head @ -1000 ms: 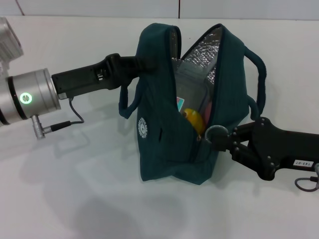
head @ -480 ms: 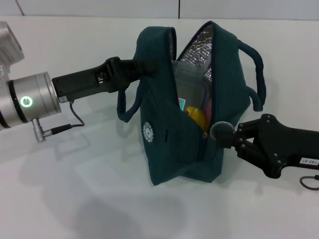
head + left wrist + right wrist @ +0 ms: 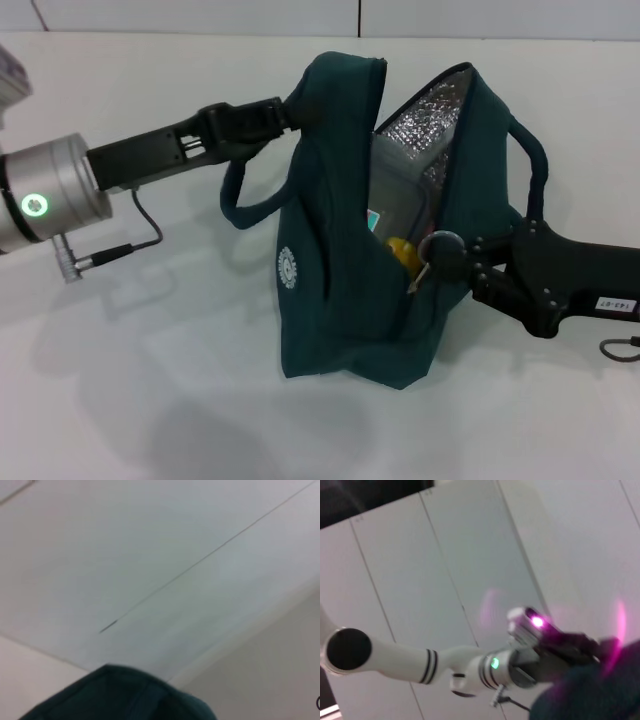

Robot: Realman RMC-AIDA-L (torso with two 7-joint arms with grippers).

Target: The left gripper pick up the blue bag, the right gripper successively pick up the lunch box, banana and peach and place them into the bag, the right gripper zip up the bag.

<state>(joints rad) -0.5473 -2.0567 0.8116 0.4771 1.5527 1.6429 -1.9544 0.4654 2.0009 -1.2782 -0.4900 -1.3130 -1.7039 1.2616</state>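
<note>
The blue bag (image 3: 330,270) stands on the white table (image 3: 150,380) with its top open and the silver lining showing. My left gripper (image 3: 278,112) is starting to open on the bag's upper rim on its left side; that rim also shows in the left wrist view as dark fabric (image 3: 125,700). Inside the bag I see the clear lunch box (image 3: 400,190) and, below it, the yellow banana (image 3: 404,250). The peach is mostly hidden. My right gripper (image 3: 432,262) is at the lower end of the opening, shut on the zipper pull (image 3: 416,280).
One bag handle (image 3: 250,205) loops out below the left gripper and the other handle (image 3: 535,165) arcs above the right arm. A grey cable (image 3: 120,248) hangs from the left wrist. The right wrist view shows the left arm (image 3: 470,662) beyond the bag.
The left gripper has lifted and begun to open, while the bag's rim has shifted rightward, tilting the bag's top to the right. The right gripper has held its place at the zipper while the opening narrowed, hiding most of the pink item.
</note>
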